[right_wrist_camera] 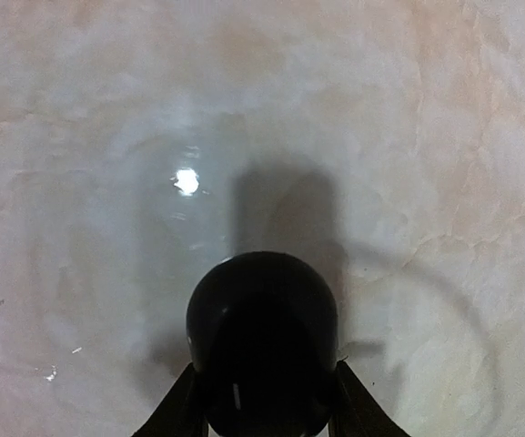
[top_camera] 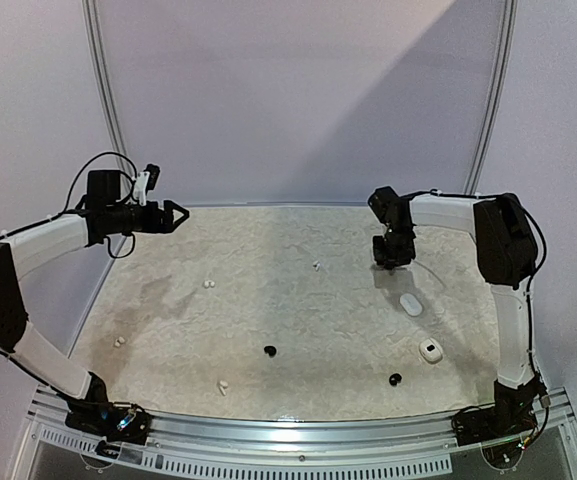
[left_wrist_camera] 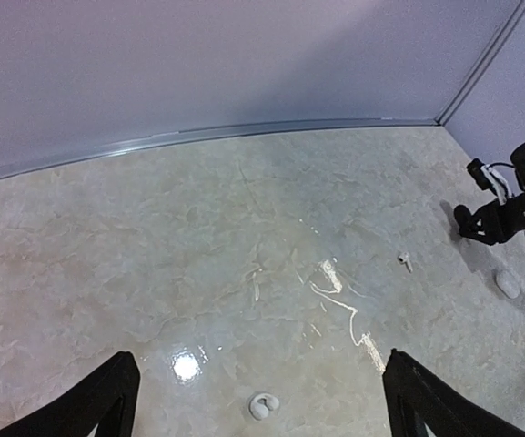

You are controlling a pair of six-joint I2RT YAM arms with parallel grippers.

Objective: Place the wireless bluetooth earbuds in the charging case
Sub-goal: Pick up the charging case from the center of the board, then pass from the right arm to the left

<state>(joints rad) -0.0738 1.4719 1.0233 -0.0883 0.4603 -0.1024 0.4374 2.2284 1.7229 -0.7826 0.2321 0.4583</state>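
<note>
While my right gripper (right_wrist_camera: 262, 410) pinches a black case (right_wrist_camera: 262, 319) between its partly closed fingers at the far right of the table (top_camera: 328, 320), my left gripper (left_wrist_camera: 259, 357) hangs wide open and empty over the far left.

I judge the task barely begun, since no earbud sits in any case. Four white ones lie loose: the far-centre white earbud (top_camera: 316, 266), the far-left white earbud (top_camera: 208, 284), the left-edge white earbud (top_camera: 120, 341) and the near white earbud (top_camera: 222, 386). The centre black earbud (top_camera: 270, 351) and the right black earbud (top_camera: 395, 379) lie nearer me. A closed-looking white case (top_camera: 411, 304) and a nearer white case (top_camera: 430, 350) lie just near of the right gripper.

I cannot tell whether the black case is lifted or resting on the table, nor whether its lid is open, as it runs off the bottom edge of the wrist view. The nearer white case shows a dark spot; open or shut, I cannot say. The earbuds are too small to make out their orientation.
</note>
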